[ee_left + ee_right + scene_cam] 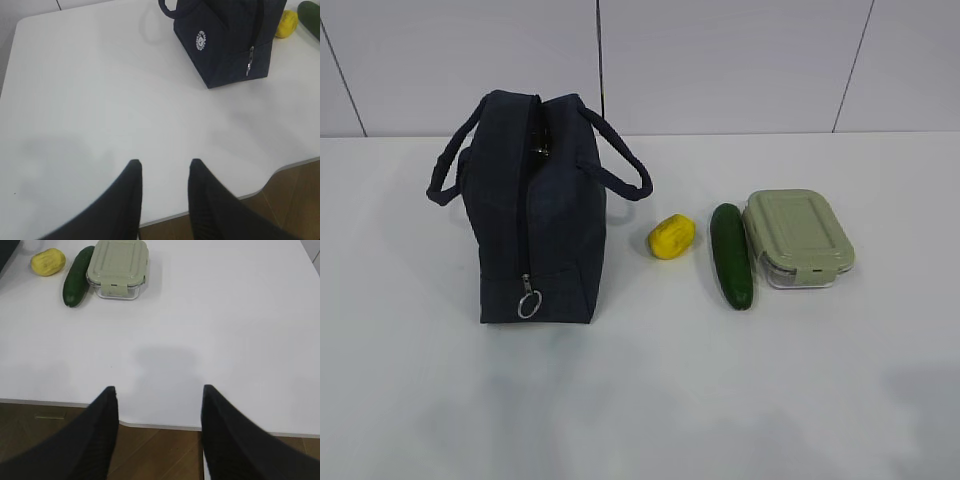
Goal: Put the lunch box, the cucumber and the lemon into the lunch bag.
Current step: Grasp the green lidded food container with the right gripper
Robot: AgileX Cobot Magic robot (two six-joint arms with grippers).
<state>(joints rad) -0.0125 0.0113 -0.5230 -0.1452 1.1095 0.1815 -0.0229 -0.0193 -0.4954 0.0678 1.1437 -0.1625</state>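
In the exterior view neither arm shows. The inside of the lunch bag (535,215) cannot be seen past its dark top, and the small shiny bit in that slot is too tiny to tell.

In the left wrist view the top edge cuts off the bag's upper part and handle. The lemon (286,24) is half hidden behind the bag. Only a green tip of the cucumber (310,15) peeks in at the top right corner. The little round logo (201,40) is too small to read. The bottom edge cuts off the left gripper (164,167).

In the right wrist view the bottom edge cuts off the right gripper (159,392). What the lunch box (119,267) holds cannot be told.
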